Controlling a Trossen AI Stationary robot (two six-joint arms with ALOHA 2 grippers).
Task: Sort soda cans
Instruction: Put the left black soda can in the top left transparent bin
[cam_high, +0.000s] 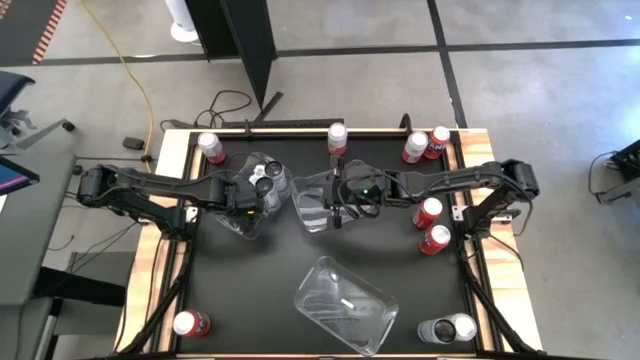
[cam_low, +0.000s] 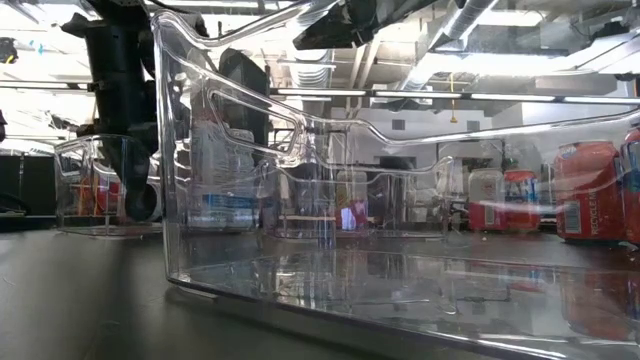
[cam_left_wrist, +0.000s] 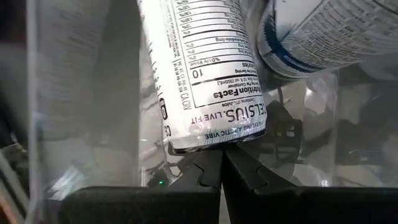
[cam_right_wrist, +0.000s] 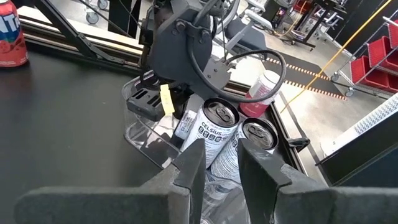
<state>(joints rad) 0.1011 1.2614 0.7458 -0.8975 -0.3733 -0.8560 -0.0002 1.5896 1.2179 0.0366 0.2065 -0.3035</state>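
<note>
At the worktop's near edge lies an empty clear plastic rectangular bin. A red soda can stands by the near-left corner and white-and-silver cans by the near-right.

Mid-worktop, the left pincer reaches into a second clear bin, its fingers pressed fully together and holding nothing. Their tips touch one end of a white, label-printed can. The can's long axis runs on away from the pincer, nearly in line with the fingers, so I judge the pincer would have to open and pass along the can's sides to grasp it. A second white can leans just beside the first.

The right pincer hovers at a third clear bin just right of the second, its fingers a little apart. I see nothing gripped, though a clear wall between them cannot be ruled out. It points toward the white cans but is farther from them than the left pincer.

More red cans stand along the far edge.
</note>
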